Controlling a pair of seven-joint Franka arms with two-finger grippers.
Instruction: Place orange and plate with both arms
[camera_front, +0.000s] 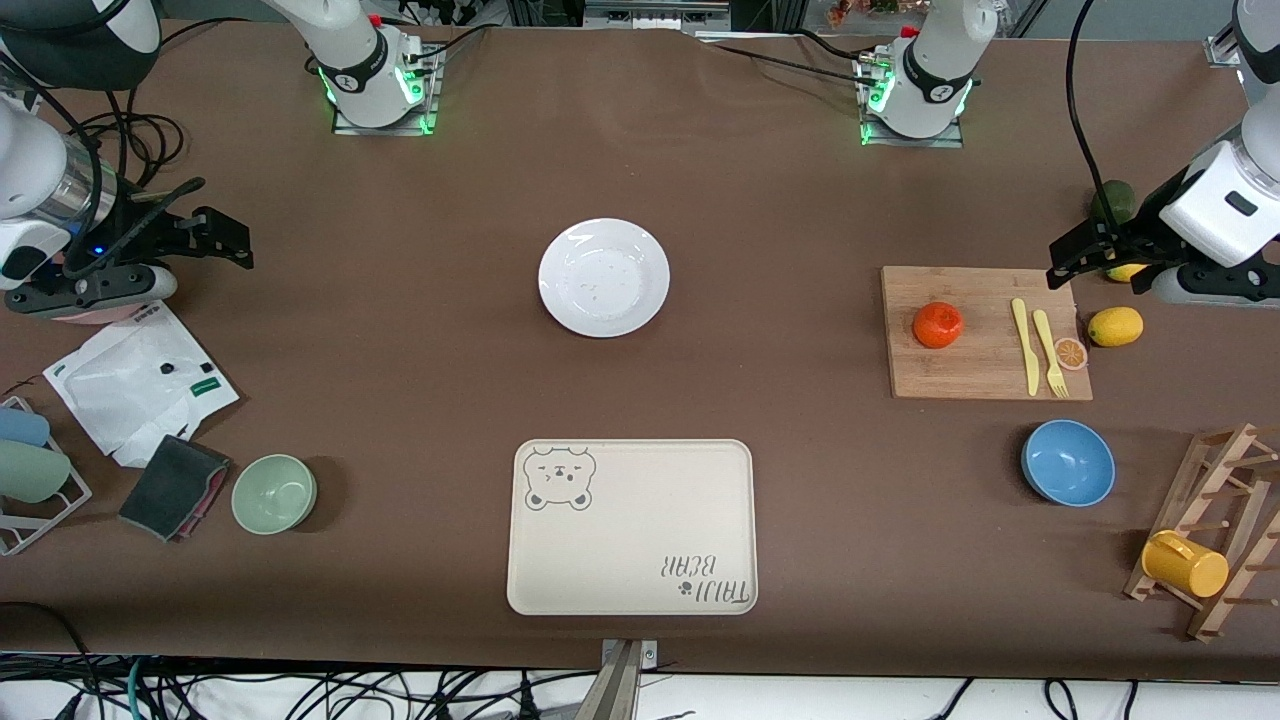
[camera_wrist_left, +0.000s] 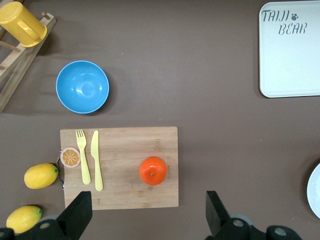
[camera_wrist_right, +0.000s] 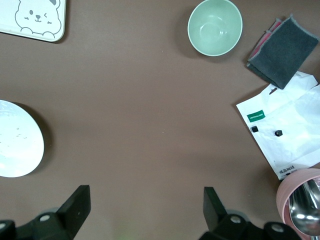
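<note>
The orange (camera_front: 937, 325) sits on a wooden cutting board (camera_front: 985, 370) toward the left arm's end of the table; it also shows in the left wrist view (camera_wrist_left: 153, 170). The white plate (camera_front: 604, 277) lies empty mid-table, farther from the front camera than the cream tray; its rim shows in the left wrist view (camera_wrist_left: 316, 192) and the right wrist view (camera_wrist_right: 17, 139). My left gripper (camera_front: 1060, 262) (camera_wrist_left: 148, 207) is open and empty, up over the board's edge. My right gripper (camera_front: 238, 245) (camera_wrist_right: 145, 202) is open and empty over bare table at the right arm's end.
The cream bear tray (camera_front: 632, 527) lies near the front edge. A yellow knife and fork (camera_front: 1040, 350) and an orange slice (camera_front: 1071, 352) share the board; lemons (camera_front: 1115, 326) lie beside it. Also present: a blue bowl (camera_front: 1068, 462), a green bowl (camera_front: 274, 493), a rack with a yellow cup (camera_front: 1184, 563), a white bag (camera_front: 140, 380) and a grey cloth (camera_front: 175, 487).
</note>
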